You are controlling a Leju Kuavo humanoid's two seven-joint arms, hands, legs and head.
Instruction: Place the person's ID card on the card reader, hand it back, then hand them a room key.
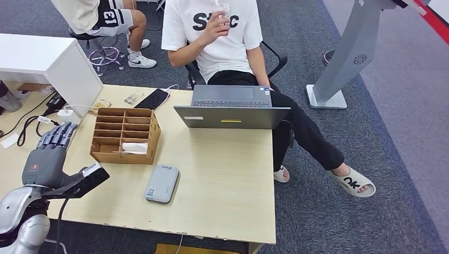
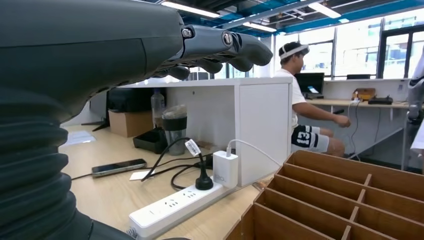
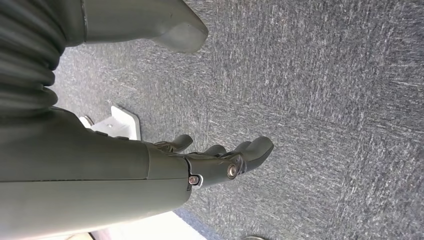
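The left hand (image 1: 48, 153) hovers over the desk (image 1: 222, 180), fingers spread, empty; its forearm is cut off. The right hand (image 3: 220, 160) hangs over carpet, loosely uncurled, empty. The reader (image 1: 162, 183) lies below the organizer (image 1: 125, 135); its label is unreadable. The person (image 1: 217, 32) holds something small, unclear.

Empty left hand (image 1: 48, 153) above the table (image 1: 227, 185), card reader (image 1: 162, 183) beside wooden organizer (image 1: 126, 135).
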